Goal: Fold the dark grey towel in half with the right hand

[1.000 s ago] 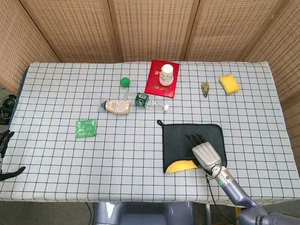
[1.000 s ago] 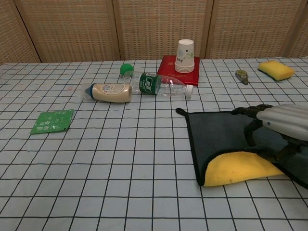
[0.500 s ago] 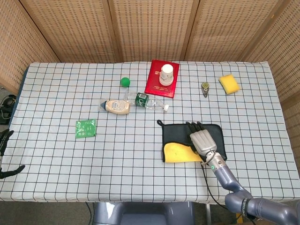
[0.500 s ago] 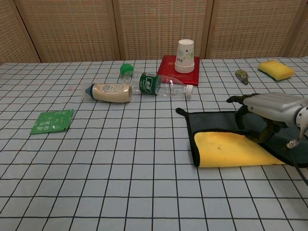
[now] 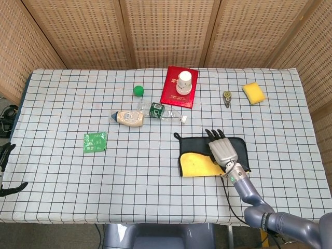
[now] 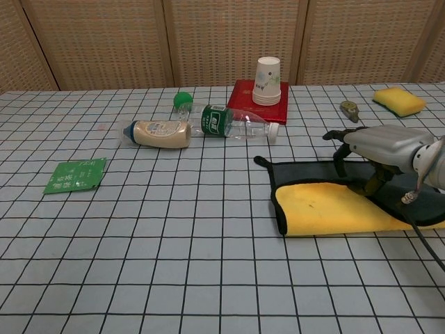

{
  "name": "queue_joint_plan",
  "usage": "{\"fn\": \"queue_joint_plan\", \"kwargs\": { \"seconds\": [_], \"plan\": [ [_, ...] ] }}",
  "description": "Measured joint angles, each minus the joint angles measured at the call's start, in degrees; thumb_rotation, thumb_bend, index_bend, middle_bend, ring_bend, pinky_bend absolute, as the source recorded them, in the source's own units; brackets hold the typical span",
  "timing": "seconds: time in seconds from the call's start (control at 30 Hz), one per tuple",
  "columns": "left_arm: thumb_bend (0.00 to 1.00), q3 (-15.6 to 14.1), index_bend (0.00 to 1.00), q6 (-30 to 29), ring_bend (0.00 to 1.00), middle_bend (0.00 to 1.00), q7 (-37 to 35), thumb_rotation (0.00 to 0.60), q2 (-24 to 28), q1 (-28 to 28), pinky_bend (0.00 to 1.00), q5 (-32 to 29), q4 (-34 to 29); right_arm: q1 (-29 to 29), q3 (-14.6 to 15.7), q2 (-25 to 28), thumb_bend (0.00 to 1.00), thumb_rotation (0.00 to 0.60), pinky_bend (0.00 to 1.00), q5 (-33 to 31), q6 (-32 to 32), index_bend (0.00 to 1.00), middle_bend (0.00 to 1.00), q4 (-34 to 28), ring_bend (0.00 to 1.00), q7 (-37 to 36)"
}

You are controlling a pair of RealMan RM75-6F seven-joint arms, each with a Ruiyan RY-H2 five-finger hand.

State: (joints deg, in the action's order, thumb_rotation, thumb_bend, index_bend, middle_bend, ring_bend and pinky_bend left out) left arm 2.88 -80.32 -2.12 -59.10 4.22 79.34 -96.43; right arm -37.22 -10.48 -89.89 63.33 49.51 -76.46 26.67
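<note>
Towel (image 5: 238, 148) lies near the table's (image 5: 62, 109) front right edge, yellow underside folded up. Right hand (image 5: 222, 149) seems to pinch its lifted edge, fingers curled down; left hand (image 5: 6, 171), at the front left corner, shows too little to tell.

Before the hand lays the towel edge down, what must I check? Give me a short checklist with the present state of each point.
1. Right hand holds the folded edge of the towel: cannot tell, the fingers hide the contact.
2. Yellow underside turned up over the near part: ok.
3. Folded edge meets the far edge: not ok, a dark strip shows beyond the yellow.
4. Bottle lies apart from the towel: ok.
5. Left hand away from the towel, at the table edge: ok.
</note>
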Motion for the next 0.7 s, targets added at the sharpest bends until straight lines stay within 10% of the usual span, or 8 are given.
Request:
{"fn": "queue_joint_plan", "kwargs": {
  "seconds": [0.7],
  "plan": [
    [0.00, 0.11, 0.00, 0.27, 0.00, 0.00, 0.07, 0.600, -0.07, 0.17, 0.00, -0.56, 0.10, -3.40, -0.82, -2.03, 0.61, 0.600, 0.00, -2.84, 1.38, 0.63, 0.02, 4.71, 0.00, 2.56]
  ]
}}
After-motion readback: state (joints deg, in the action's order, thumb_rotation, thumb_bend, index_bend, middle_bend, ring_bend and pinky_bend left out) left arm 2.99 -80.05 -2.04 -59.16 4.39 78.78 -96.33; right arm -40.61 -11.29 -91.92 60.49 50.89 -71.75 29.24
